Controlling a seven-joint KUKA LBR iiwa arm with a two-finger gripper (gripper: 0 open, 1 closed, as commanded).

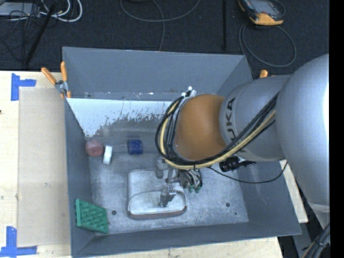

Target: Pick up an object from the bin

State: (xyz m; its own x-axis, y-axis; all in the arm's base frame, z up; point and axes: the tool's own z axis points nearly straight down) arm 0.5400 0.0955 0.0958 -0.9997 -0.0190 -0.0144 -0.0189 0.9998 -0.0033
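1. The hand (167,196) reaches down from the arm's orange wrist cover (199,125). It is low over the right part of a silvery, rounded-rectangular shallow metal tray (142,190); whether it is apart or together cannot be told.
2. That tray lies flat near the front middle of the scuffed grey metal bin (226,214).
3. A green ridged plastic wedge (91,215) sits in the front left corner, well apart.
4. Toward the back left lie a dull pink ball (94,148) and a small white cylinder (107,155) just beside it, with a small blue cube (135,146) near them.
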